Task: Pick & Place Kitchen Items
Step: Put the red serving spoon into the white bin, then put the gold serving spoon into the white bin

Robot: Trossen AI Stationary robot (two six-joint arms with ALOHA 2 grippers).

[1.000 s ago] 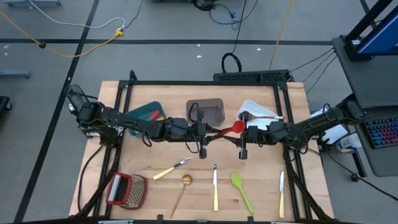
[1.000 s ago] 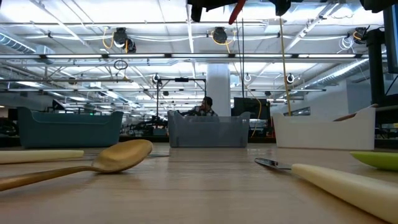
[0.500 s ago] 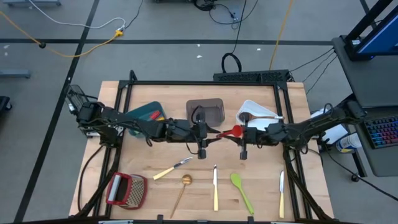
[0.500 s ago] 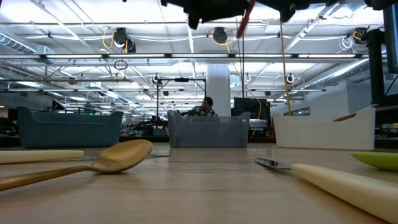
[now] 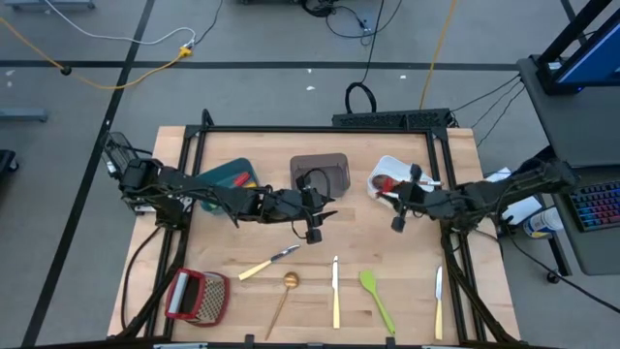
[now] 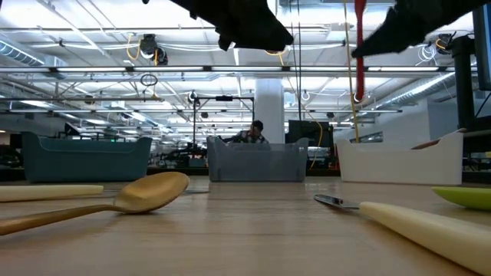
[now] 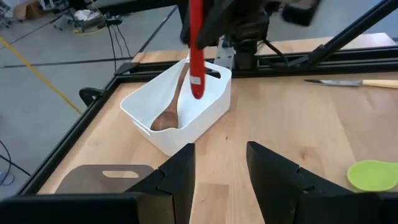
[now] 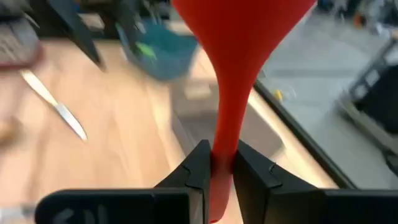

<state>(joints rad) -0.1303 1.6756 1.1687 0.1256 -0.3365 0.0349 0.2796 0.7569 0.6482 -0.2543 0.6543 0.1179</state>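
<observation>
We observe the right gripper with its fingers pressed against both sides of the red spatula, pinching its narrow neck. In the high view the right gripper sits at the near edge of the white bin, at about 2 o'clock from the table centre. In the left wrist view the red spatula hangs upright over the white bin, in which a brown wooden spoon lies.

The left gripper has its fingers spread with a clear gap between them, and they hold and touch nothing. In the high view the left gripper sits just in front of the grey bin, near the table centre.

On the front half of the table we find, from 7 to 5 o'clock: a red-framed grater, a cream-handled knife, a gold spoon, a second knife, a green spatula and a third knife. A teal bin stands at 10 o'clock.
</observation>
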